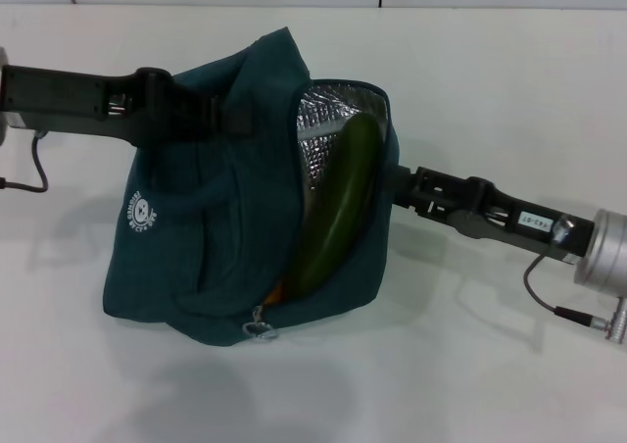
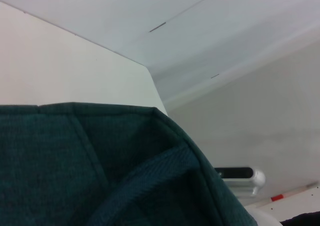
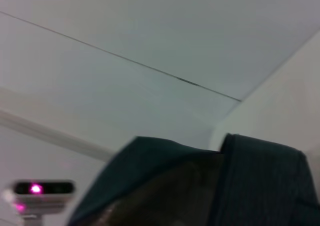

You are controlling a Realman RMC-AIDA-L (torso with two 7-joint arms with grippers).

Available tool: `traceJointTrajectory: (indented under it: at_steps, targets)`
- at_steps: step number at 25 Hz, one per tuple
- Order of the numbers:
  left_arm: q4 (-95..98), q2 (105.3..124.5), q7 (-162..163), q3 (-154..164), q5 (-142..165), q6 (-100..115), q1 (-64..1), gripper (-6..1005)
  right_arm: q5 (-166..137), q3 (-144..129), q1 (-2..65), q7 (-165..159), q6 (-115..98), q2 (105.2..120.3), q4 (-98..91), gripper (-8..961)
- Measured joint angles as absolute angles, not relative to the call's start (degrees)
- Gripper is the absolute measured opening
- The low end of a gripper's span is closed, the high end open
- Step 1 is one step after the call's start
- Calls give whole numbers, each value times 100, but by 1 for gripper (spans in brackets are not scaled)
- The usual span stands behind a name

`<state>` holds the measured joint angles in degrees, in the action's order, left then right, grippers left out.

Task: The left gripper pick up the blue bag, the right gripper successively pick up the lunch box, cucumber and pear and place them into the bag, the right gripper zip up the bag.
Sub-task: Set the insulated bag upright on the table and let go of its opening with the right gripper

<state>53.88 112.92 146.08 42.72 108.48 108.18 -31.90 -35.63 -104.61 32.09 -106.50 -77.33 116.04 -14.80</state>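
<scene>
The blue bag point(image 1: 216, 237) lies in the middle of the white table with its zip open and its foil lining showing. The cucumber point(image 1: 338, 208) lies slantwise inside the opening. A small orange patch of the pear point(image 1: 277, 291) shows at the low end of the opening, beside the metal ring zip pull point(image 1: 261, 327). The lunch box is hidden. My left gripper point(image 1: 217, 118) is shut on the bag's upper fabric. My right gripper point(image 1: 397, 186) is against the bag's right edge, near the cucumber's upper end. Bag fabric shows in the lower part of the left wrist view point(image 2: 100, 166) and the right wrist view point(image 3: 250, 181).
The white table point(image 1: 470, 365) spreads around the bag. Its far edge point(image 1: 441, 8) meets a pale wall. Cables hang from both wrists, on the left point(image 1: 39, 173) and on the right point(image 1: 534, 291).
</scene>
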Motion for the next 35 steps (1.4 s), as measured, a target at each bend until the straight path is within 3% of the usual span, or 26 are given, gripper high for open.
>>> traceJointTrajectory:
  at_steps: [21,24,29,35]
  targets:
    - [5388,11311,14607,4280,10845,10819,-3183,59,-3683,-10575,3264,-10660,-7707,11588,-1484,575]
    - [5388,11311,14606,4280,10845,10823,-3182,59,-3685,-10557,3218,-10360,-7735,11588,-1485,503]
    - [5388,11311,14600,4280,10846,10853,-3191,60,-3665,-10535,3169,-10232,-7828,11595,-1493,271]
    - [5388,11335,14586,4280,10833,10859,-3214,60,-3645,-10336,3169,-9881,-8176,11557,-1500,85]
